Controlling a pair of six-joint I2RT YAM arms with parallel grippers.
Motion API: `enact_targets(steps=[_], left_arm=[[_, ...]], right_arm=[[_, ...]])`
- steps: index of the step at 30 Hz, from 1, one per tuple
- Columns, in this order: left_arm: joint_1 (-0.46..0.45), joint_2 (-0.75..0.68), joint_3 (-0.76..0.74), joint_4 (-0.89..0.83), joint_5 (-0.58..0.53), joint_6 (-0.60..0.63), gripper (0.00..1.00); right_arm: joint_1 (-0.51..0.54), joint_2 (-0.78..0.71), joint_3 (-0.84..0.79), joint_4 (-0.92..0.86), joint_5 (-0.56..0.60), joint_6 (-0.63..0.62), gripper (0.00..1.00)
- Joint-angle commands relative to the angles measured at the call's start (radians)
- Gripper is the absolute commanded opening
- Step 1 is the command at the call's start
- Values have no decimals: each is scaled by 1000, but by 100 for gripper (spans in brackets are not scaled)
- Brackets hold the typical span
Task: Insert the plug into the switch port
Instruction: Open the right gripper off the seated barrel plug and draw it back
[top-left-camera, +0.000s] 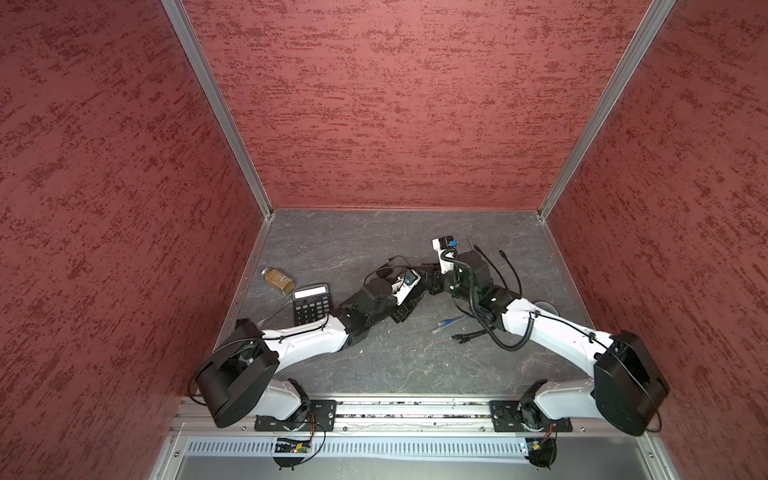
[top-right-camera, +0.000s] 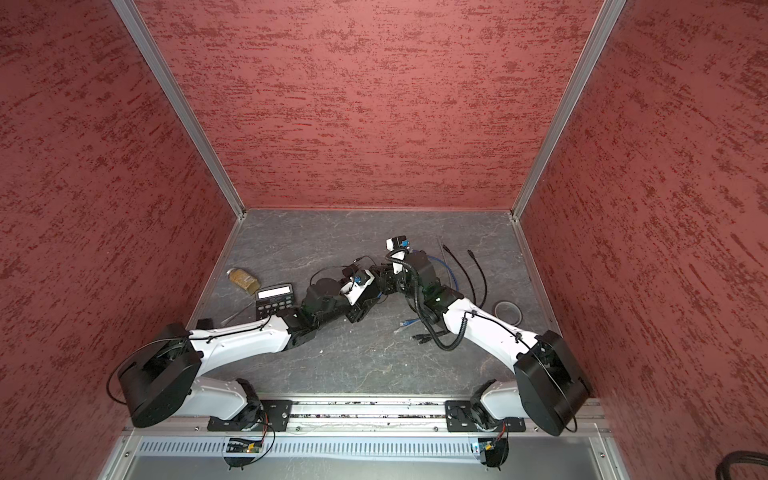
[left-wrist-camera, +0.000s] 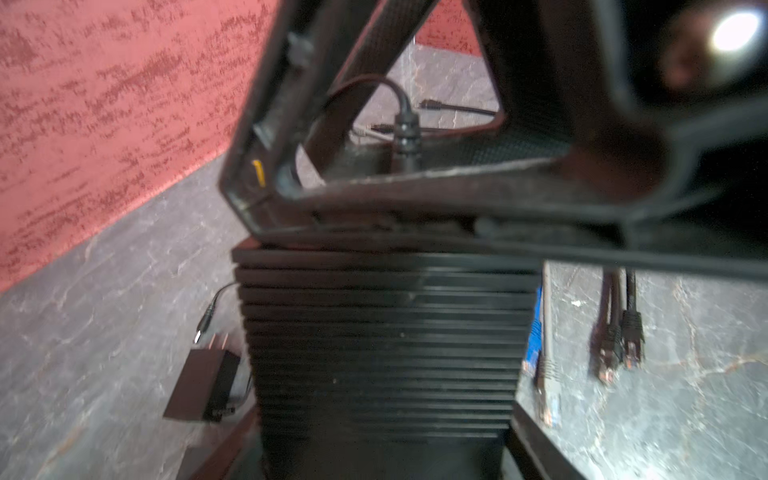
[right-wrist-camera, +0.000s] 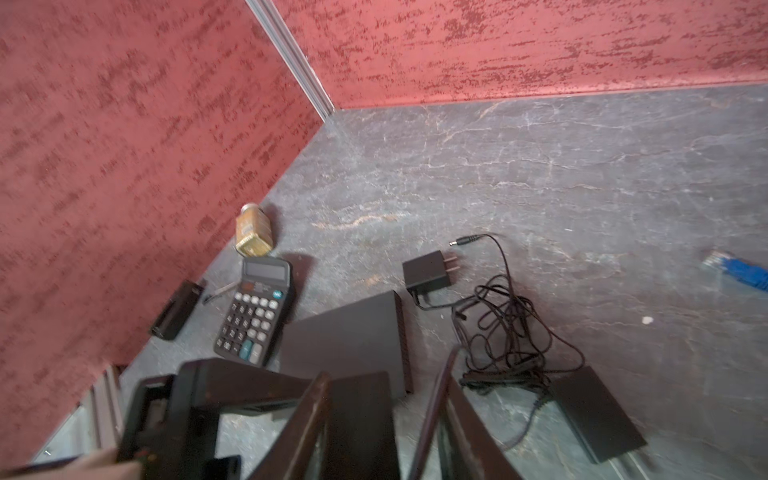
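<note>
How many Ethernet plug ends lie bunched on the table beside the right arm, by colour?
Black moulded Ethernet plugs: 2
Blue-booted Ethernet plug: 1
Grey-booted Ethernet plug: 1
Total: 4

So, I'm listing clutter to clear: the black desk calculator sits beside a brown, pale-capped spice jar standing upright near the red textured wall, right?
Not quite. The brown, pale-capped spice jar lies on its side, not upright; the right wrist view shows this plainly. The rest holds: it is beside the black desk calculator, near the red textured wall.
</note>
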Motion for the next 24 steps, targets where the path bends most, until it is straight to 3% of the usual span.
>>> enact_targets(steps=[1,8,13,18,24], left_arm=[[-3,-46,43,-103,-50,-62,31],[7,-45,127,-356,-92,-139,31],[9,-17,170,-473,-77,-177,30],[0,12,209,-581,-44,-195,29],[-16,46,242,-720,-22,-235,30]], right_arm=[[-2,-13,-29,-74,-34,-11,48],[-9,-69,-93,-94,-69,-100,61],[-14,-118,-103,-159,-98,-199,64],[-34,-183,-105,-233,57,-265,69],[-77,-160,-22,-324,212,-333,71]])
